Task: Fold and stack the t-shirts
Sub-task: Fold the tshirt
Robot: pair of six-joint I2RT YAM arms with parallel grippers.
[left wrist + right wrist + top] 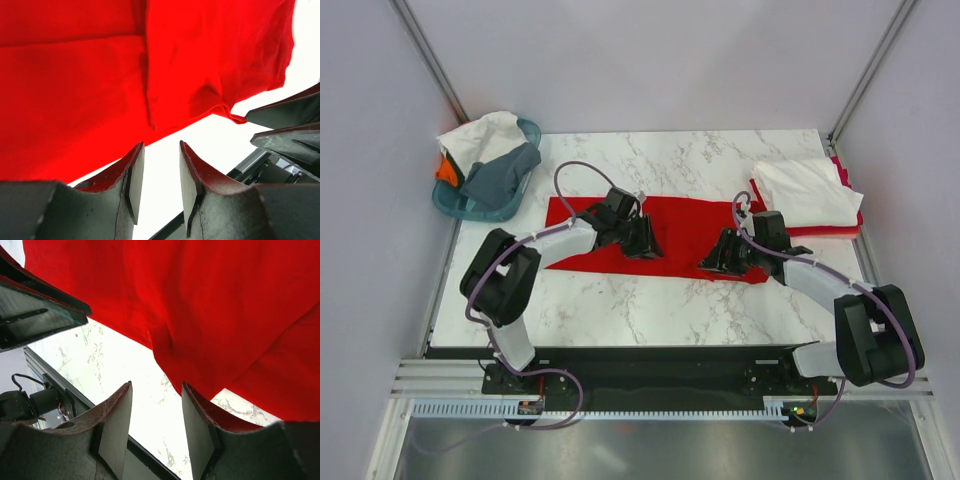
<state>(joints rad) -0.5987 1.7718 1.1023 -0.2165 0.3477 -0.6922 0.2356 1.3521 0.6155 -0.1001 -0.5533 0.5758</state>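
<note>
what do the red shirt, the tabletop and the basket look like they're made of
The red shirt: soft matte cloth, probably cotton knit; it creases and has a stitched hem. The tabletop: white stone look with grey veins, marble or a printed laminate, cannot tell. The basket: teal plastic, by its smooth moulded rim.

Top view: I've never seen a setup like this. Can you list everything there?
spread t-shirt: one, bright red, flat across the middle of the table
folded white t-shirt: one, white, top of the stack at far right
folded red t-shirt: at least one, red, under the white one
basket: one, teal, far left corner
basket clothes: white, grey, orange, heaped in the basket
table: one, white marble
arms: two, black and pale, left arm, right arm
left gripper: open, at the spread t-shirt's near edge
right gripper: open, same edge
</note>
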